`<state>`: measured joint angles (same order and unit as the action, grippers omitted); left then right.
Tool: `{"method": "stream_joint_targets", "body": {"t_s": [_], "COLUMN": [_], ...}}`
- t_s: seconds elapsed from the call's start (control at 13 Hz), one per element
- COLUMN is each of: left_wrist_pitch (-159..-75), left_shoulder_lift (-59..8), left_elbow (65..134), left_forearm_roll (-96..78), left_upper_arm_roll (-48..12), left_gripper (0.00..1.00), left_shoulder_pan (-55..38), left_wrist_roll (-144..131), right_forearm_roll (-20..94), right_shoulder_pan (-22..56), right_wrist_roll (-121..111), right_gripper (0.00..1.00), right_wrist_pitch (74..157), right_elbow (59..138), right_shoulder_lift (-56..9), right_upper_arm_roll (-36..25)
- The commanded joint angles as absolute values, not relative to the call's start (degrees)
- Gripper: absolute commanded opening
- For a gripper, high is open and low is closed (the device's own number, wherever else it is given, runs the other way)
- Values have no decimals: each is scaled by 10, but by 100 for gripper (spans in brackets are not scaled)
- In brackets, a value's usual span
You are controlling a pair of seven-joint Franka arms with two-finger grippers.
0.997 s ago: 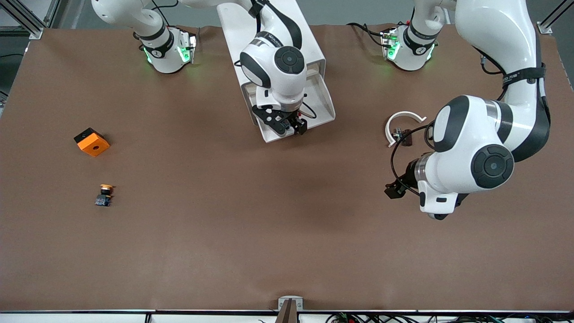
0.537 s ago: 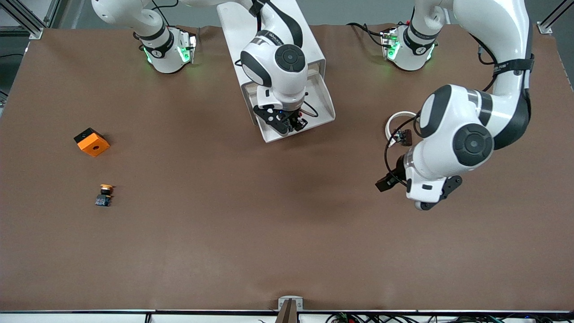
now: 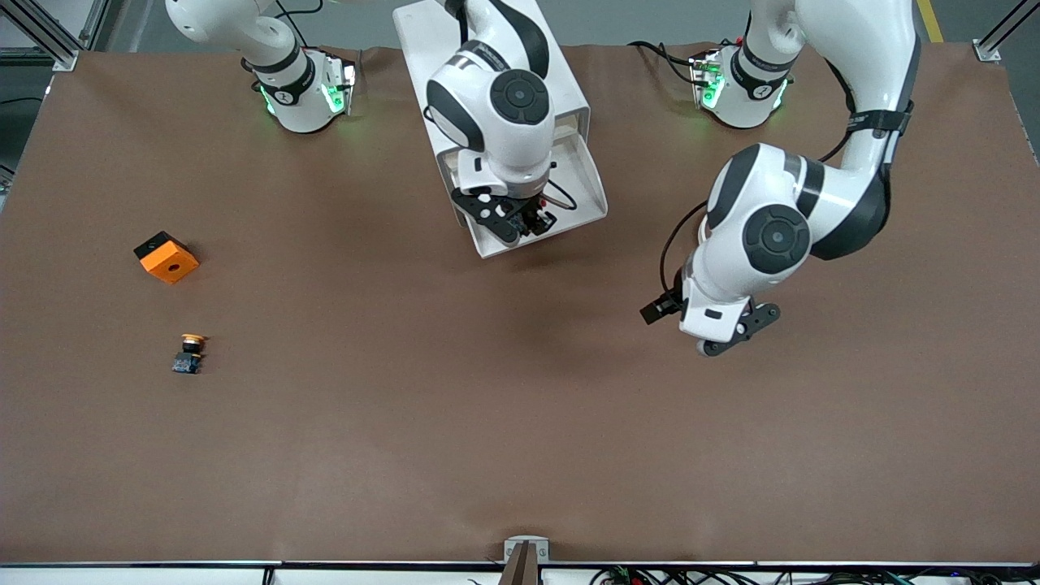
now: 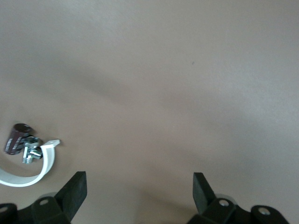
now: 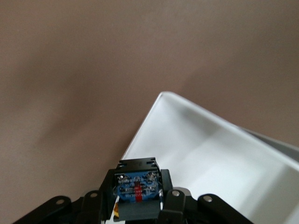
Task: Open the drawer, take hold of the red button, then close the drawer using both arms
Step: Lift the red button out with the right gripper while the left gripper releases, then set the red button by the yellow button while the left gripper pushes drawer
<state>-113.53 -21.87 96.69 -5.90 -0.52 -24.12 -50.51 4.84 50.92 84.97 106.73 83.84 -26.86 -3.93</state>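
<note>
Your left claw (image 3: pixel 735 337) has swung across the brown table (image 3: pixel 406 455) toward the cabinet (image 3: pixel 422 41), fingers apart.
Your right claw (image 3: pixel 528 226) hangs over the open drawer (image 3: pixel 589 191), clamped on the button (image 5: pixel 137 189).

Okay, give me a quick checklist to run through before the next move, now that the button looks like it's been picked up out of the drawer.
1. Button held: the right gripper is shut on the button, over the drawer. Ok.
2. Drawer open: pulled out of the cabinet. Ok for extraction, not yet closed.
3. Button clear of the drawer walls: cannot tell.
4. Left gripper free: fingers open, nothing between them, over bare table. Ok.
5. Left gripper lined up with the drawer front: not ok, it hangs toward the left arm's end of the table.
6. White curved piece under the left arm's path: yes.
</note>
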Motion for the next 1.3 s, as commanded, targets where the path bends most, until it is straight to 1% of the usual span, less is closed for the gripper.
{"method": "stream_joint_targets", "body": {"t_s": [0.0,0.15,0.31,0.38,0.61,0.84,1.0,1.23], "left_wrist_pitch": [-1227,-1293,-1315,-1326,-1329,-1321,-1306,-1286], "left_shoulder_lift": [-179,-187,-218,-229,-242,-247,-246,-244], "left_elbow": [1059,1084,1082,1083,1083,1085,1085,1085], "left_forearm_roll": [-48,-48,-48,-49,-52,-54,-54,-57], "left_upper_arm_roll": [-35,-63,-77,-77,-79,-84,-98,-129], "left_gripper": [100,100,100,100,100,100,100,100], "left_shoulder_pan": [-242,-245,-270,-286,-318,-351,-358,-358], "left_wrist_roll": [-504,-508,-531,-542,-569,-604,-614,-622], "right_forearm_roll": [69,67,62,60,44,39,26,6], "right_shoulder_pan": [432,376,308,273,180,108,84,54], "right_wrist_roll": [727,617,495,431,303,183,157,114], "right_gripper": [0,0,0,0,0,0,0,0], "right_wrist_pitch": [985,958,963,980,1045,1148,1186,1282], "right_elbow": [800,809,854,880,934,985,997,1064], "right_shoulder_lift": [-238,-212,-187,-179,-178,-193,-212,-214], "right_upper_arm_roll": [-35,-39,-40,-40,-40,-40,-40,-40]}}
